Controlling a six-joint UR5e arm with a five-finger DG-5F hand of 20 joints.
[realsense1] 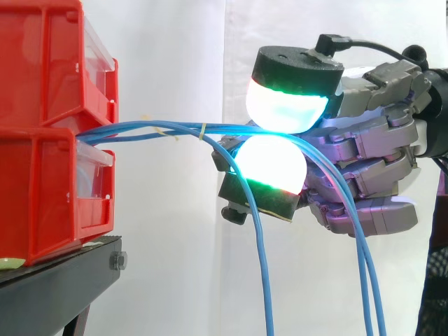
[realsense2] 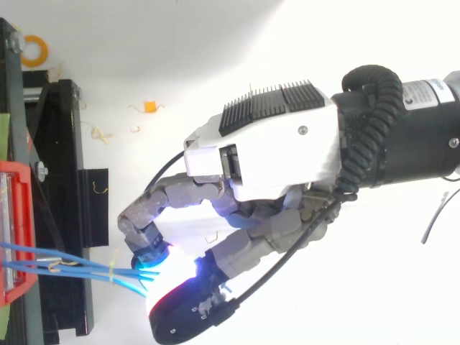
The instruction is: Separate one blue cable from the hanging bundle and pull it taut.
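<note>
Side view: pads nip the cables just past the tie

Nearest the camera, one of three blue cables point(realsense1: 260, 266) drops toward 6 o'clock across the front of the lower pad. The other two hang behind it, off at 5 o'clock from the pinch. Next back, the hand point(realsense1: 371, 175) reaches in from 3 o'clock with its fingers curled. Two glowing pads point(realsense1: 287, 105) are pressed together, one at 12 and one at 6, with the cables passing between them. I cannot tell whether they have caught one strand or more.

From the pinch the cables' long axis runs nearly level toward 9 o'clock, past a yellow tie point(realsense1: 203, 129) just beside the pads. It goes on into the gap between two stacked red bins point(realsense1: 42, 70) on a black stand point(realsense1: 63, 273). The top view shows a second tie point(realsense2: 54, 267) close to the bins.

That level stretch looks only slightly slack, so tautening it calls for a draw toward 3 o'clock, straight away from the bins. Both ties bind the strands on the bin side of the pinch, which could drag all three along together.
</note>
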